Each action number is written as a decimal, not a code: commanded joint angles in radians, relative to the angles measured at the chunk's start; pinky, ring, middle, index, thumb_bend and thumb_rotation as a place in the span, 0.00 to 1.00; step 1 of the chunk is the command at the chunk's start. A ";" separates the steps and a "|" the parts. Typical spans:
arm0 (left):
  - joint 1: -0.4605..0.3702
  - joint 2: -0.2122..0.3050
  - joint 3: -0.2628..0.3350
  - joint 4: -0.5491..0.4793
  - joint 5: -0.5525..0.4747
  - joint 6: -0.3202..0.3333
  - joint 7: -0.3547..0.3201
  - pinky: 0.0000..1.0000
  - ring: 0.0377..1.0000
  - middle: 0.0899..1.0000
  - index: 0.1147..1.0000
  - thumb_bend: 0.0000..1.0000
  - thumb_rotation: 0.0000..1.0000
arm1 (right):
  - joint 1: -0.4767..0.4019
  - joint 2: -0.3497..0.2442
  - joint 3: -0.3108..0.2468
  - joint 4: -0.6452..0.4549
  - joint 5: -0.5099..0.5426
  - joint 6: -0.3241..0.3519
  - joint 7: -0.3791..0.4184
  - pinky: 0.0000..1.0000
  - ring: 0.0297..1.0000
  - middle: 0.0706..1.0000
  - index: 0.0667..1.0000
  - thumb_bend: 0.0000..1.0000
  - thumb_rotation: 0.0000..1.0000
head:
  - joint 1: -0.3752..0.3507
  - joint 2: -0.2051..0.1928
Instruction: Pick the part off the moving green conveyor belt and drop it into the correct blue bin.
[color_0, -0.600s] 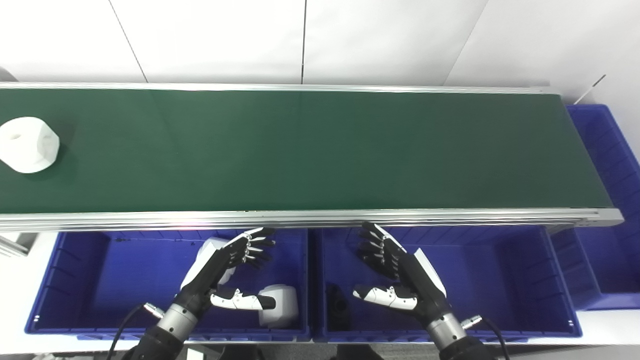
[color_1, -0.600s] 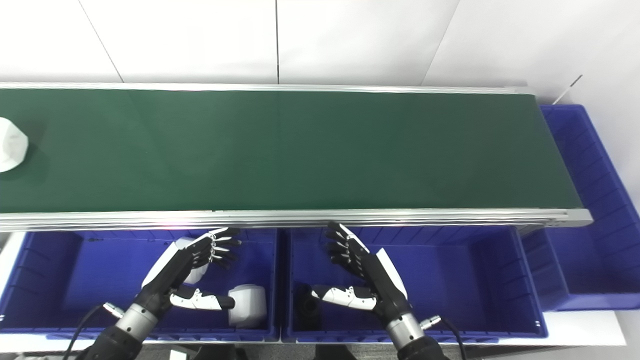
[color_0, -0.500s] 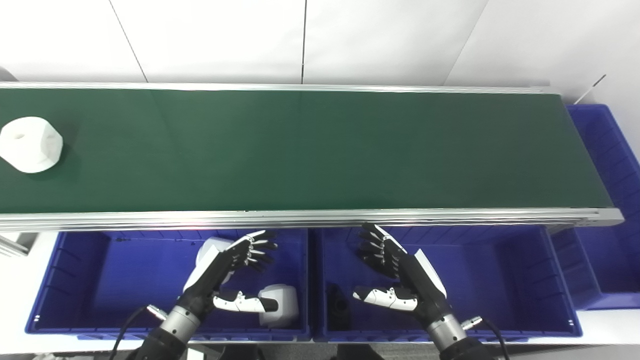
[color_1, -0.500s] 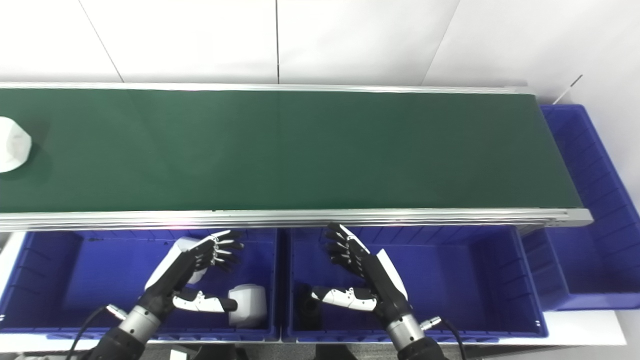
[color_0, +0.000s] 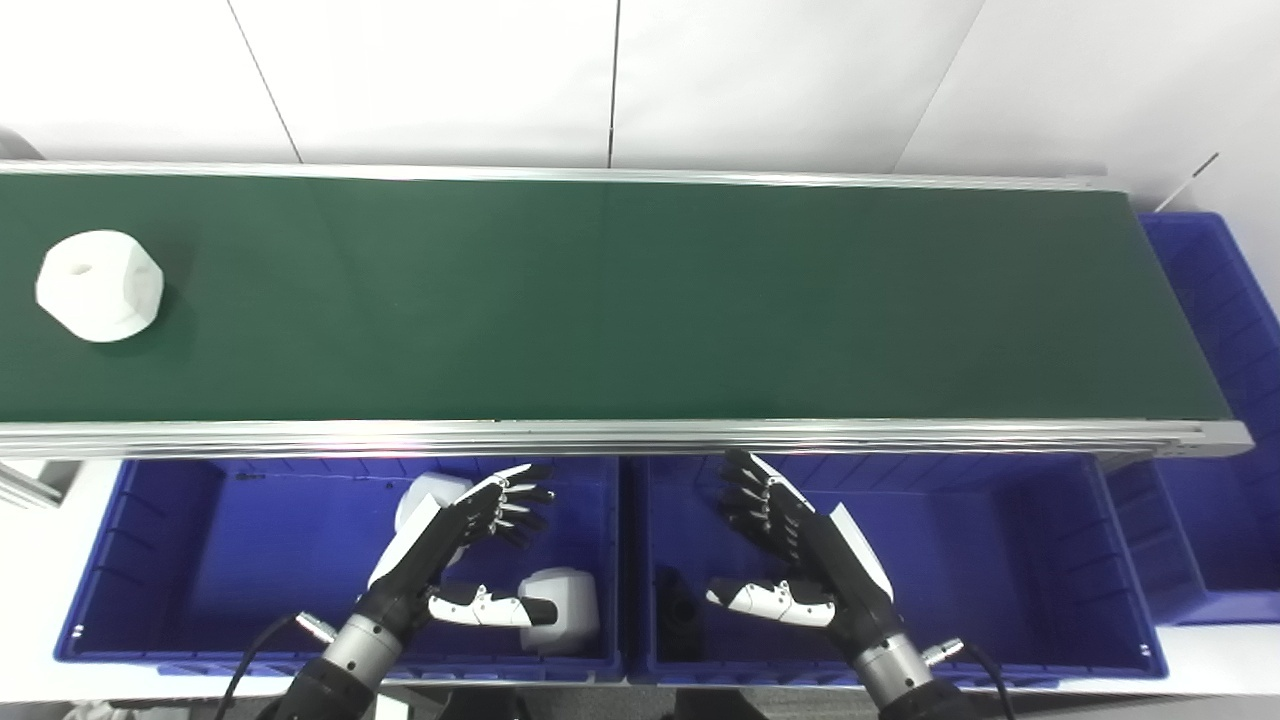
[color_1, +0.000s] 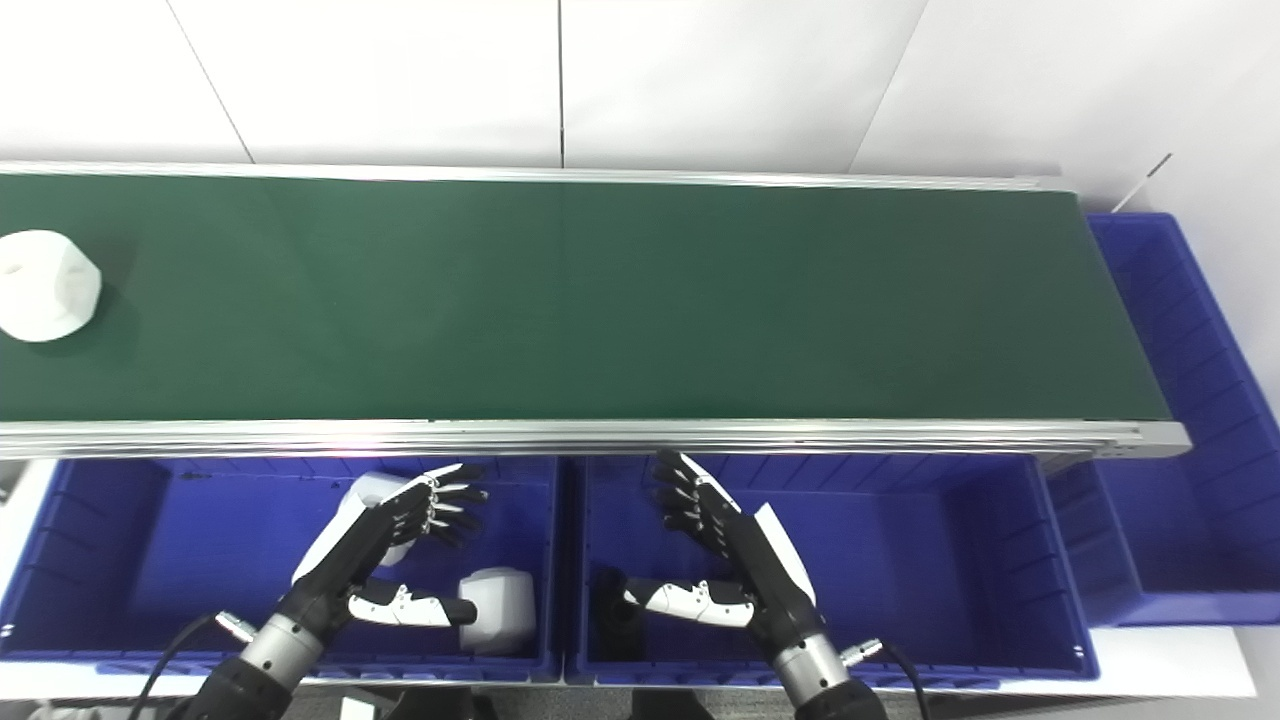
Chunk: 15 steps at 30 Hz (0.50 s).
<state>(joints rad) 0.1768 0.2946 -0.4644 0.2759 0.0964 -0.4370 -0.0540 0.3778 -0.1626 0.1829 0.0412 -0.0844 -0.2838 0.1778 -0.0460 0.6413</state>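
OK, counts first. One white part (color_0: 99, 285) on the green conveyor belt (color_0: 640, 300), far left end, sitting about mid-width of the belt. It's chunky and faceted with a round hole in its top face. Nothing else is on the belt.

Blue bins: three visible. Left bin (color_0: 160, 560) and middle bin (color_0: 1000, 560) sit side by side below the belt's near rail; a third bin (color_0: 1220, 480) wraps around the right end of the belt, partly cut off by the frame edge.

Contents:
- Left bin: two white parts, one (color_0: 425, 492) near the back wall and partly hidden by the fingers, one (color_0: 568, 620) near the front right corner.
- Middle bin: one dark part (color_0: 678, 612) at the front left corner, too dark to make out its shape.
- Third bin: no contents that I can make out.

Two hands, both empty and spread open:
- Left hand (color_0: 470, 550) hovers over the right half of the left bin, fingers pointing toward the belt, thumb out sideways just beside the front white part.
- Right hand (color_0: 790, 550) hovers over the left half of the middle bin, mirror pose, thumb pointing toward the dark part.

Both hands are on the near side of the rail, well apart from the part on the belt.
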 joint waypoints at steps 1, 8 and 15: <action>-0.019 0.008 -0.004 -0.009 0.002 -0.033 0.021 0.59 0.67 0.76 0.82 0.88 0.39 | -0.002 0.001 -0.001 -0.005 0.004 -0.066 -0.005 0.78 0.85 0.89 0.93 0.80 0.39 | 0.002 -0.003; -0.024 0.011 -0.016 -0.003 -0.003 -0.033 0.030 0.60 0.67 0.77 0.82 0.87 0.36 | -0.005 0.004 -0.001 0.010 0.008 -0.079 -0.005 0.77 0.85 0.89 0.93 0.80 0.39 | 0.004 -0.010; -0.029 0.013 -0.028 0.009 0.001 -0.033 0.046 0.59 0.66 0.75 0.82 0.87 0.37 | -0.008 0.004 -0.001 0.027 0.010 -0.094 -0.004 0.77 0.86 0.89 0.93 0.80 0.38 | 0.019 -0.026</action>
<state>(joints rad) 0.1629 0.2968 -0.4909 0.2982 0.0944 -0.4370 -0.0234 0.3735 -0.1613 0.1831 0.0785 -0.0863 -0.3140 0.1776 -0.0277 0.6183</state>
